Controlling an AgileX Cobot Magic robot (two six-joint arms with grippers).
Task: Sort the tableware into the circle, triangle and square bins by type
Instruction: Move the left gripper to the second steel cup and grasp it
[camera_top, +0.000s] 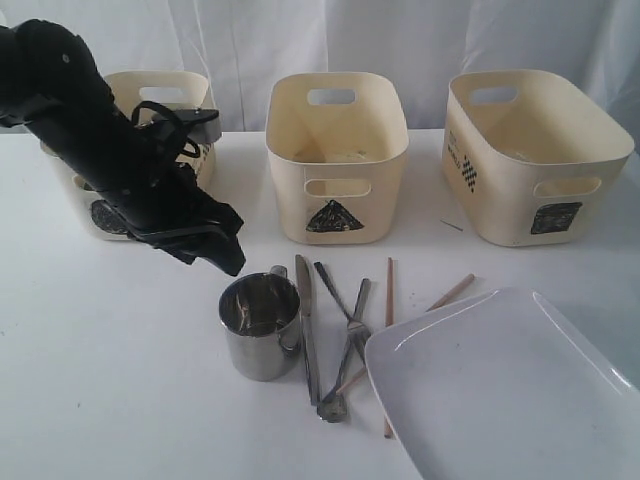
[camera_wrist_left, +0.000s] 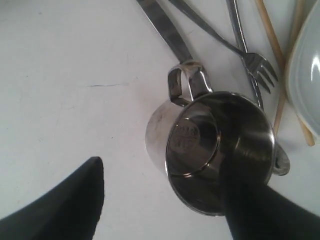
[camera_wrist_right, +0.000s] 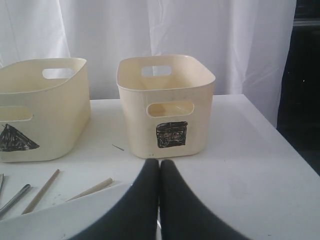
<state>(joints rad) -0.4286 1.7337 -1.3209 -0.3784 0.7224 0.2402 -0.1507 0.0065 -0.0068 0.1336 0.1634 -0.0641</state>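
The steel mug (camera_top: 258, 325) is shiny and round, with a small loop handle. It stands upright on the white table (camera_top: 100, 400), mouth up, and there is a round stamp on its bottom inside. Its handle points away toward the triangle bin (camera_top: 337, 175) and sits just beside the knife (camera_top: 307, 320).

The knife lies long and straight just right of the mug, running from near to far. Next to it the fork (camera_top: 335, 290) and the spoon (camera_top: 345, 365) cross each other like an X. The spoon's round end is on the near side. One chopstick (camera_top: 389, 300) lies straight, near to far. The other chopstick (camera_top: 452, 292) is tilted, and part of it goes under the big white plate (camera_top: 520, 400). The plate sits at the near right of the table.

The left gripper (camera_top: 215, 248) hangs just above the mug's left side. Its black fingers (camera_wrist_left: 65, 205) are spread wide and hold nothing. The right gripper (camera_wrist_right: 159, 167) is squeezed tight, with its fingers pressed together and nothing between them.

Three cream bins stand in a row at the back. The circle bin (camera_top: 185, 85) is on the left, half hidden behind the left arm. The triangle bin is in the middle and the square bin (camera_top: 520, 190) is on the right. A white curtain (camera_top: 400, 40) hangs behind them.
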